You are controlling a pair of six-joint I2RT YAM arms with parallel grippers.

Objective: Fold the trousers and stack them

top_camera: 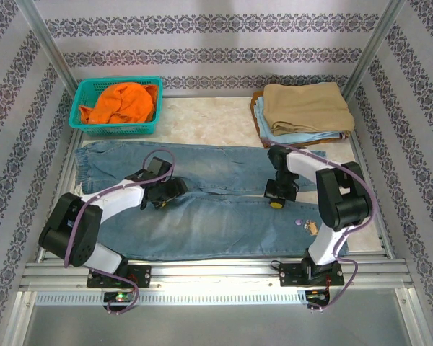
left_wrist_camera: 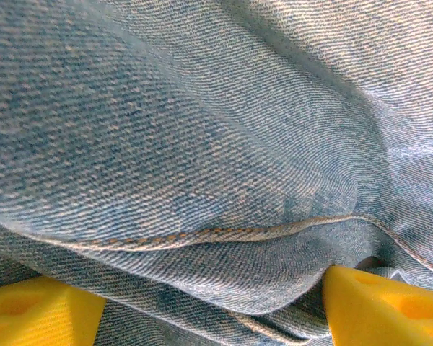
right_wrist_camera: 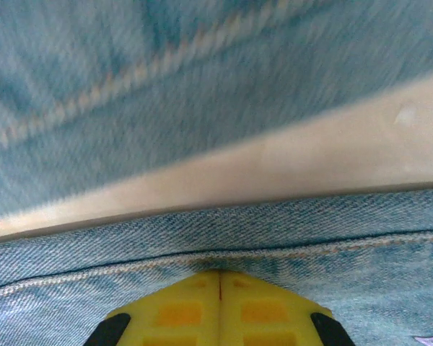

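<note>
The jeans (top_camera: 224,223) lie flat across the table (top_camera: 202,119), with both legs stretched toward the right. The left gripper (top_camera: 166,193) is on the jeans with its jaws wide apart and a denim fold bulging between them. The right gripper (top_camera: 276,202) has its jaws pressed together at a seam edge; I cannot tell whether they pinch cloth.

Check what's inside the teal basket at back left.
A crumpled orange garment fills most of the basket. The basket floor, and anything lying beneath the garment, is covered.
</note>
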